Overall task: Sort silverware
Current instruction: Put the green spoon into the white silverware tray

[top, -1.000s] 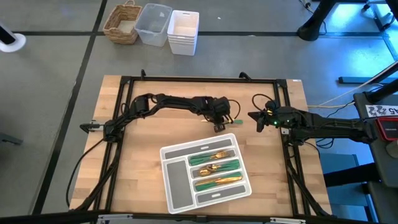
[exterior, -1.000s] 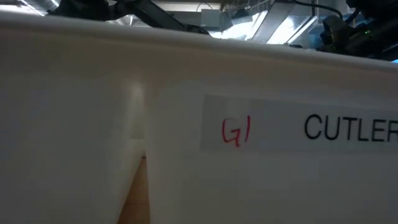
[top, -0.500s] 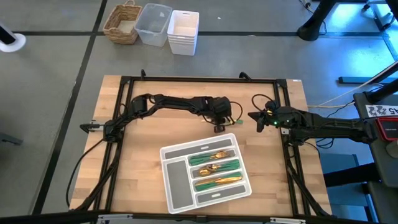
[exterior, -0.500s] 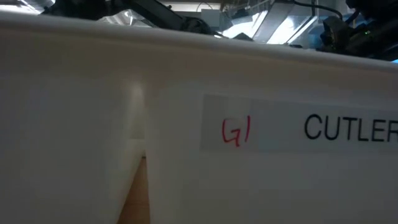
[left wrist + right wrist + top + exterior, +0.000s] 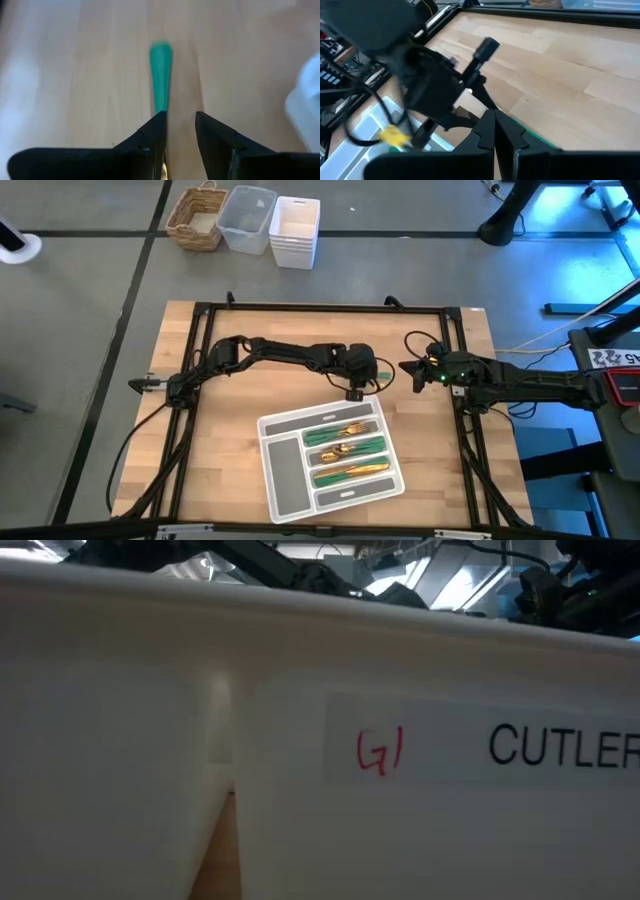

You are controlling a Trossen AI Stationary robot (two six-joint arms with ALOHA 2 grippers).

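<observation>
The grey tray (image 5: 285,472) lies at the table's near middle, and several gold-and-green pieces of silverware (image 5: 345,450) lie in three of its compartments. My left gripper (image 5: 355,390) hangs just beyond the tray's far edge, partly open above one more green-handled piece (image 5: 161,75). That piece's handle sticks out past the fingertips toward my right gripper (image 5: 408,370). The handle also shows in the right wrist view (image 5: 535,136), low over the wood. My right gripper (image 5: 495,122) is shut and empty at the table's right. My left gripper has the piece under one of its two fingers, which lie along it. The green handle (image 5: 161,102) comes out by one fingertip (image 5: 156,127), and its end points away. The fingers hide the gold head. The piece lies on the table.
The tray's white wall (image 5: 300,740), labelled G1 CUTLER, fills the low view. A black frame (image 5: 200,380) runs around the tabletop. A wicker basket (image 5: 197,218), a clear bin (image 5: 247,218) and white bins (image 5: 295,230) stand on the floor beyond the far edge.
My left gripper has gone a little toward the table's right and near edges, closer to the tray's far edge. My right arm has kept still.
</observation>
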